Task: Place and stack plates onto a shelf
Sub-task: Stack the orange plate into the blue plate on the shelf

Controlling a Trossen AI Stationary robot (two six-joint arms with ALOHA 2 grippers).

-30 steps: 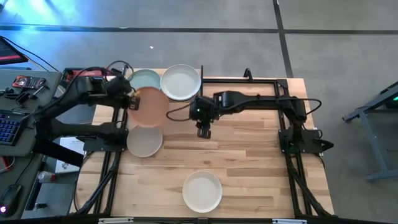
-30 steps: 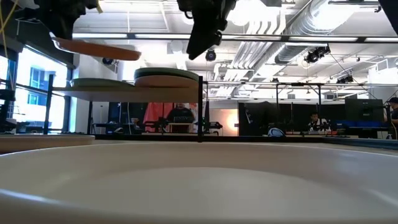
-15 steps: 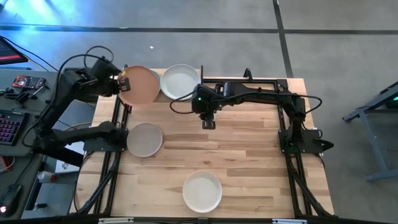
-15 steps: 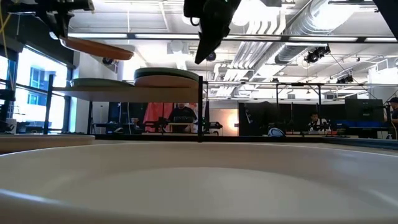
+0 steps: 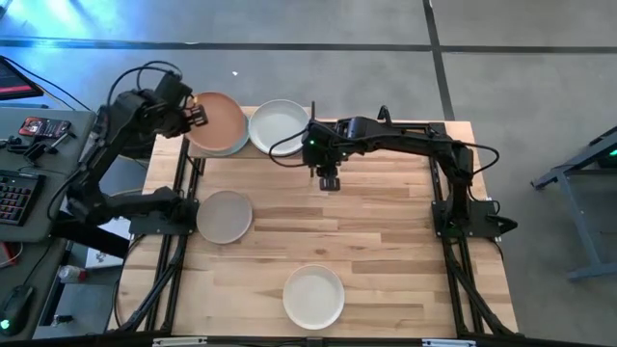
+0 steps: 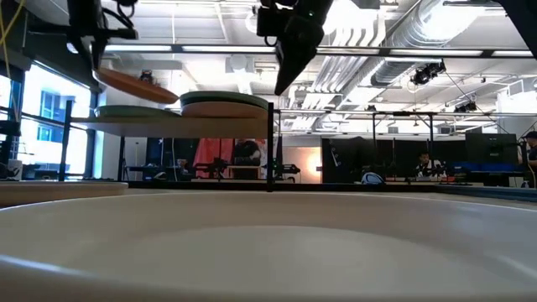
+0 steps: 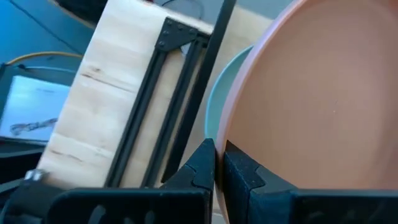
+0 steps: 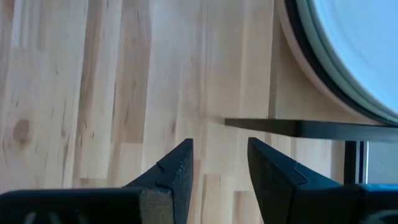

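Here the left gripper (image 5: 198, 116) is pinching the round matte terracotta plate (image 5: 218, 125) by its rim, tilting it over the shelf's pale blue-green plate (image 7: 219, 99) for stacking; the right gripper (image 5: 329, 180) is waiting open beside the light-wood shelf (image 8: 283, 93).

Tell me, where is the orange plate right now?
In the high view the orange plate is at the table's far left, held by the left tool over a stack on the shelf.

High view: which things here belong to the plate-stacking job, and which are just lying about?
Job:
- terracotta plate, edge pinched by left gripper, over the shelf's left stack
- shelf
- right stack, pale plate on top
- grey-beige plate
- cream plate
- right gripper, open, empty

Lying about:
- keyboard
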